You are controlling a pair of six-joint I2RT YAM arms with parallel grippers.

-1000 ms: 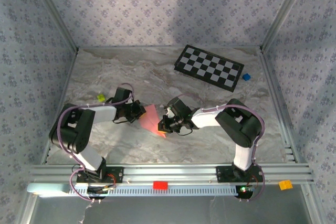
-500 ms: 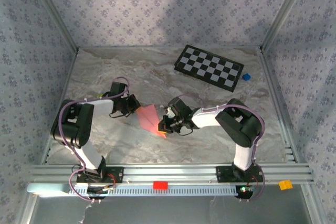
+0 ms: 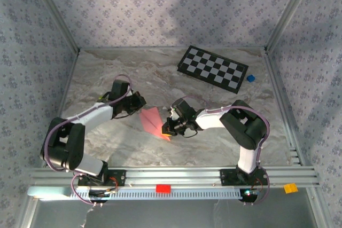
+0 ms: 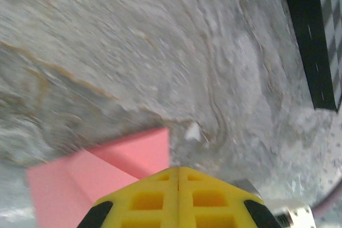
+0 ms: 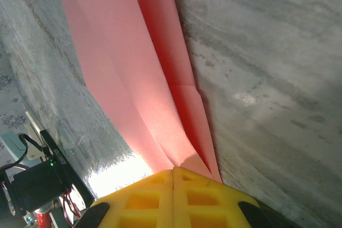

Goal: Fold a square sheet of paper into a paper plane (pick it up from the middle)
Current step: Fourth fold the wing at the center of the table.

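Note:
The pink-red paper [image 3: 152, 121], creased into a slim pointed dart, lies flat on the marble table [image 3: 107, 73] in the middle. My right gripper [image 3: 166, 127] is shut, and its yellow tips rest on the dart's near pointed end. In the right wrist view the paper [image 5: 139, 78] runs away from the shut right gripper [image 5: 173, 170], its centre crease meeting the seam. My left gripper [image 3: 140, 101] is shut beside the paper's far left corner. In the left wrist view the left gripper [image 4: 178, 170] hangs just over the edge of the paper [image 4: 107, 164], holding nothing.
A black-and-white checkerboard [image 3: 212, 69] lies at the back right, its dark edge [image 4: 315, 36] in the left wrist view. A small blue block [image 3: 250, 78] sits beside it. A red block [image 3: 163, 188] and an orange block [image 3: 290, 188] rest on the front rail.
The left arm has stretched out, its elbow dropping towards the left, and its shut gripper has risen by the paper's far corner. The right gripper and the paper have stayed put.

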